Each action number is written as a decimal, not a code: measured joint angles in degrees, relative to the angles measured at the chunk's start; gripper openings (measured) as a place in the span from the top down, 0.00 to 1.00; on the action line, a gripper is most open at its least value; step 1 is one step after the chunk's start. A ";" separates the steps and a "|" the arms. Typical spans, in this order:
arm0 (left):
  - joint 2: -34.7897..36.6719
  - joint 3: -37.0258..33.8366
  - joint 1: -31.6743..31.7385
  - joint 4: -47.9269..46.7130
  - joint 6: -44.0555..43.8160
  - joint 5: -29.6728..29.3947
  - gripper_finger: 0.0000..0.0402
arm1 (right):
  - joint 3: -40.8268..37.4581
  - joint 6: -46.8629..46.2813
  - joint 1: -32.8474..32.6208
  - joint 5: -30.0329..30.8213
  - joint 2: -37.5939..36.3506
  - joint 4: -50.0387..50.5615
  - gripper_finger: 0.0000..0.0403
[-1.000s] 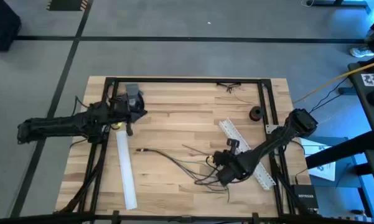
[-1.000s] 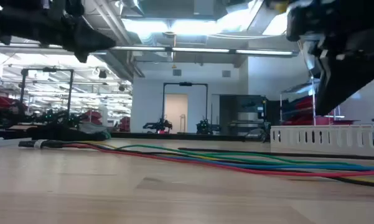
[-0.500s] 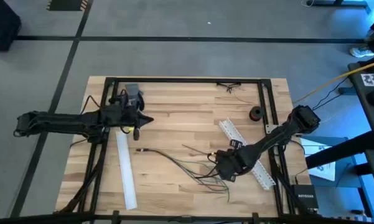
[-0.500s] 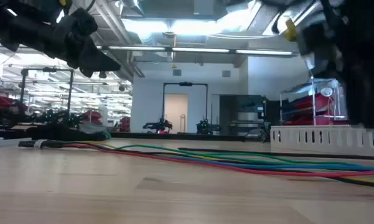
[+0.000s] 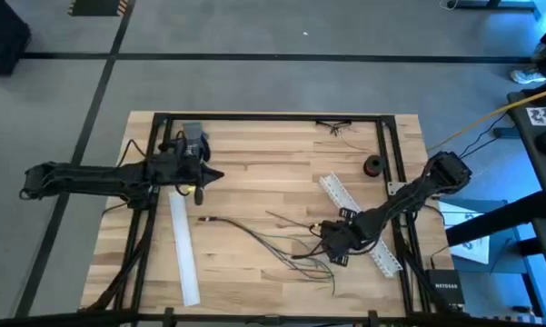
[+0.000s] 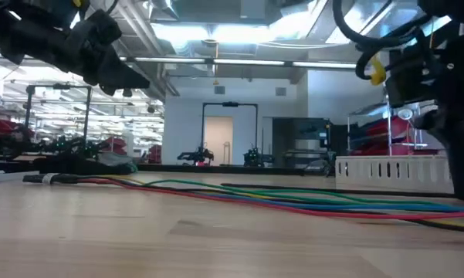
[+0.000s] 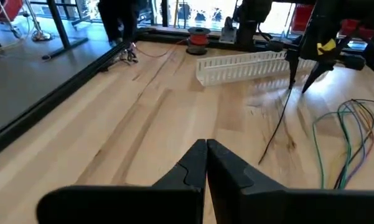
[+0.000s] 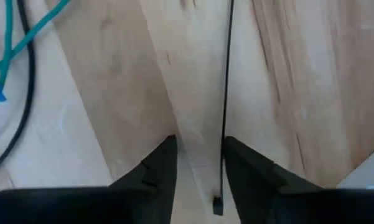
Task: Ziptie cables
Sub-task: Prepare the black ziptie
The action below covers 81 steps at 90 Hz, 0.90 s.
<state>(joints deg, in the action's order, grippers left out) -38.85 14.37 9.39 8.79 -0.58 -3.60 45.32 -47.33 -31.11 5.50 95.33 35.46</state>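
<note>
- high view: right gripper [image 5: 332, 250] low over the light wooden table [image 5: 263, 154] near its right edge, just beside the loose thin dark and coloured cables [image 5: 273, 238]; left gripper [image 5: 209, 175] hovers near the left edge.
- left wrist view: jaws together; thin straight black plastic ziptie [image 7: 275, 127] flat on the wood beside the cables.
- right wrist view: jaws apart, the ziptie [image 8: 226, 93] lying between the fingers [image 8: 162, 163].

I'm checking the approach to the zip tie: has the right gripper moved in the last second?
Yes. In the overhead view the right gripper has slid slightly toward the table's near edge, alongside the white slotted strip, ending over the ziptie beside the cables.
</note>
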 joint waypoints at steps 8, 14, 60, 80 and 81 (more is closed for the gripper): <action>0.00 0.00 0.00 0.04 0.27 0.00 0.99 | -0.53 0.05 -0.07 -0.04 -0.05 -0.83 0.87; 0.00 0.00 0.02 0.02 0.38 0.00 0.99 | -0.61 1.61 -0.07 0.07 -0.05 -0.94 0.96; -0.04 0.03 -0.16 3.24 -0.72 -0.02 0.99 | 7.43 18.57 0.13 25.98 0.22 4.51 1.00; -3.39 5.49 -1.22 2.02 -1.46 0.00 0.99 | 9.77 31.71 0.17 38.36 0.21 3.94 1.00; -3.74 5.88 -1.25 1.87 -1.51 0.00 0.99 | 9.77 32.13 0.16 38.95 0.21 3.94 1.00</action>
<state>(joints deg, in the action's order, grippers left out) -42.59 20.25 8.14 10.66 -2.09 -3.60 55.10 -15.21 -30.95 44.45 95.55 39.40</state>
